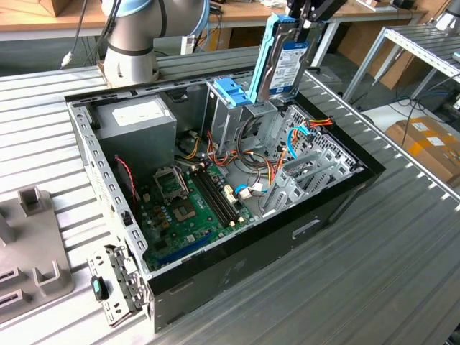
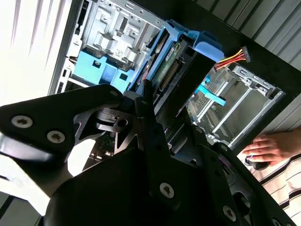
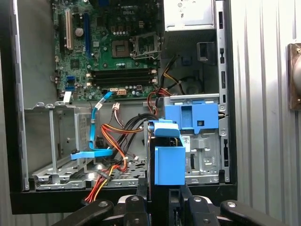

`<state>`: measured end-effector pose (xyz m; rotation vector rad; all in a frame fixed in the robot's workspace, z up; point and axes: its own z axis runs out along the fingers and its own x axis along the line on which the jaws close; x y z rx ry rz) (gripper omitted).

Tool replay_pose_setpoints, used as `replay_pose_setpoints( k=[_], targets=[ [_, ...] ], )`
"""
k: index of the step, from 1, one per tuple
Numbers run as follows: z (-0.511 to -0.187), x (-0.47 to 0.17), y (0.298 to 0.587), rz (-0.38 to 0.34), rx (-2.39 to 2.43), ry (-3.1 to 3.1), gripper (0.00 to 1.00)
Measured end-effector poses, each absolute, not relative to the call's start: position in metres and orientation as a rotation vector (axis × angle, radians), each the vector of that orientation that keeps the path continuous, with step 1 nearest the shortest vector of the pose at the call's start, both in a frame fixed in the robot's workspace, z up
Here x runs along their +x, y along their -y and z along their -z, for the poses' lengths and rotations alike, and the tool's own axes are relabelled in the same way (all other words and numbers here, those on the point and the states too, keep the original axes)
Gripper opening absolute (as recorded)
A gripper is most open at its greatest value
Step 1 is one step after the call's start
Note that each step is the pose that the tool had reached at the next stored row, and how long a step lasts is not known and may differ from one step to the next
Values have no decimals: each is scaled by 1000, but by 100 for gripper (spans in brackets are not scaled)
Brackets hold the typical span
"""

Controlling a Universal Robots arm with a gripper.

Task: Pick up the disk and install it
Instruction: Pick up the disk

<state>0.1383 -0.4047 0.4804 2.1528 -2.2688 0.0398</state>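
- Disk (image 1: 286, 63) is in the gripper (image 1: 300, 21), which is closed tight on the disk's top end. It has to squeeze hard, I think, or the disk would drop.
- In the first wrist view the gripper (image 3: 164, 200) pinches the disk (image 3: 168, 162) from both sides, and we look straight down along it.
- The disk stands up on its thin end. I think it is held this way so its narrow side lines up with the slot in the cage (image 1: 230, 108).
- Its low end is just over the cage, close beside the cage's blue top (image 1: 231, 92). I cannot tell if they touch.
- The light-blue frame goes around the disk, and the white-and-blue sticker faces the exterior view's right.
- The cage stands upright inside the open computer case (image 1: 237, 266). The case lies on its side with the cover off, so the arm can reach in from above.
- Orange and red wires (image 1: 320, 123) lie near the cage, on the exterior view's right of it.
- A grey power box (image 1: 136, 118) sits on the exterior view's left of the cage.
- A green board (image 1: 183, 205) lies flat on the case floor, lower than the cage.
- In the second wrist view a person's hand (image 2: 265, 148) rests outside the case, well apart from the cage.
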Motion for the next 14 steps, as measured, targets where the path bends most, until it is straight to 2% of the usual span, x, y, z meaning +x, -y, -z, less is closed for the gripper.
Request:
replay_pose_setpoints(
  k=[14],
  targets=[
    [-480, 142, 425, -40, 2153, 2269, 35]
  ],
)
